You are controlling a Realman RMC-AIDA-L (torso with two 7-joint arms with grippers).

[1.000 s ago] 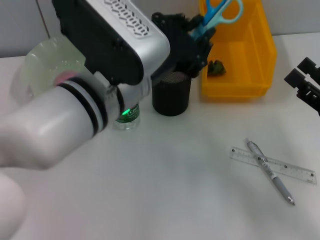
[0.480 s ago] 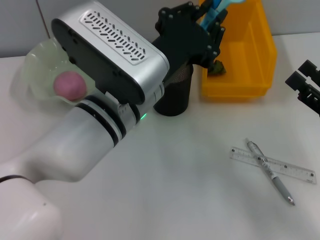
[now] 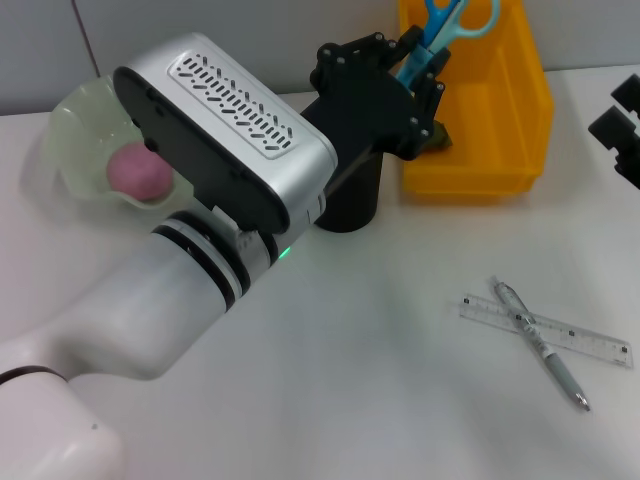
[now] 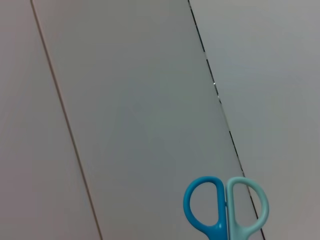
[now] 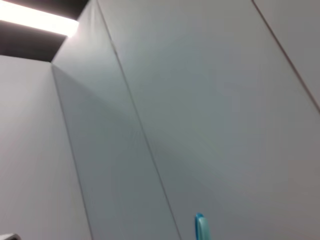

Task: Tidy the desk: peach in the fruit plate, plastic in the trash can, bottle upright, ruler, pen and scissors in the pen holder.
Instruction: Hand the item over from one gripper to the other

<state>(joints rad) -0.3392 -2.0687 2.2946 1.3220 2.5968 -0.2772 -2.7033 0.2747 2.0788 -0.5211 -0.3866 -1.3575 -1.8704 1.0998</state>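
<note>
Left claw [image 3: 415,72] clamped on the blue scissors [image 3: 445,25], handles up, held above the black pen holder [image 3: 352,190] and in front of the yellow trash can [image 3: 510,110]. Peach [image 3: 138,170] sits in the fruit plate [image 3: 75,125]. Pen [image 3: 540,345] lies crossed over the ruler [image 3: 590,345] on the counter [image 3: 400,350]. Right claw [image 3: 625,125] at far right edge; finger state cannot be told.

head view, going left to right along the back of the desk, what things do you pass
fruit plate with the peach in it → black pen holder → left tool holding the scissors → yellow bin → right tool at the edge of the view
</note>
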